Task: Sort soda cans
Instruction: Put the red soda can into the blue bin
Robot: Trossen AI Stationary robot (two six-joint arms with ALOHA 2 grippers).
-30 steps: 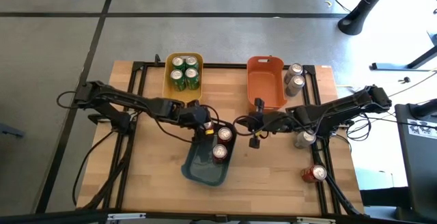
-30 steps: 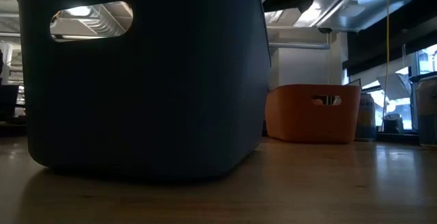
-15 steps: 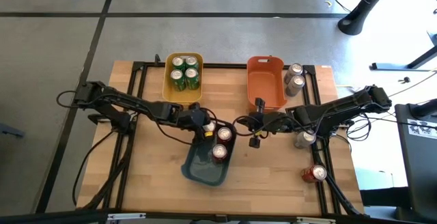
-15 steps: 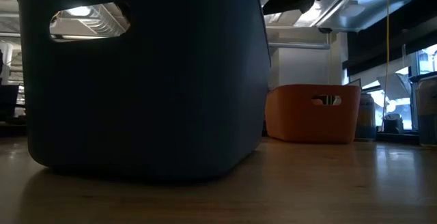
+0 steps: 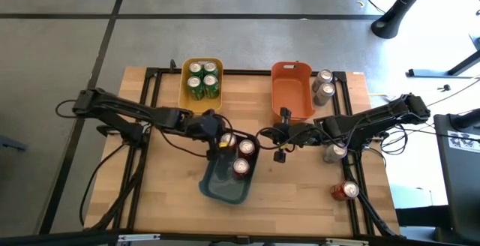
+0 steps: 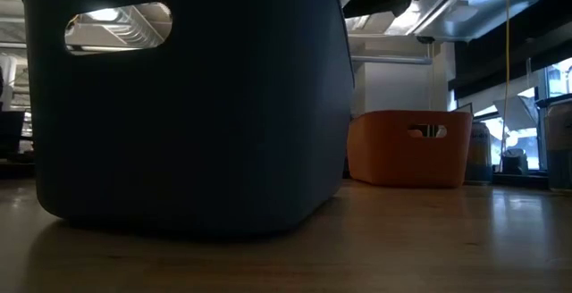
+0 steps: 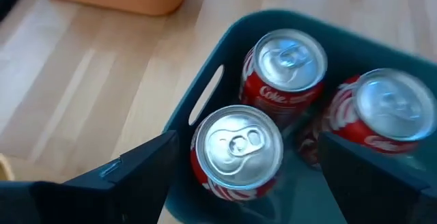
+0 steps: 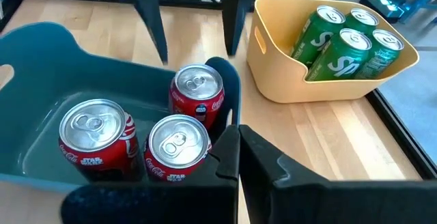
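Observation:
Three red soda cans (image 5: 240, 156) stand upright in the teal bin (image 5: 222, 187) at mid-table. My left gripper (image 7: 246, 183) hovers open above the can nearest the bin's far-left corner (image 7: 235, 145), one finger on either side, touching nothing. In the right wrist view its fingers (image 8: 151, 19) show apart behind the bin. My right gripper (image 8: 235, 157) is shut with nothing in it, just right of the bin (image 8: 41, 46). Four green cans (image 5: 202, 81) stand in the yellow bin (image 5: 185, 96). Two silver cans (image 5: 323, 85) stand right of the orange bin (image 5: 291, 100).
One more silver can (image 5: 334, 153) stands under my right arm, and a red can (image 5: 345, 192) stands at the table's near right. In the low view the teal bin (image 6: 188, 105) fills the foreground, with the orange bin (image 6: 411, 146) behind. Bare wood lies at the near left.
My left gripper has risen a little, still over the teal bin. The third red can, which it covered a second ago, now shows standing in the bin. My right arm has kept still.

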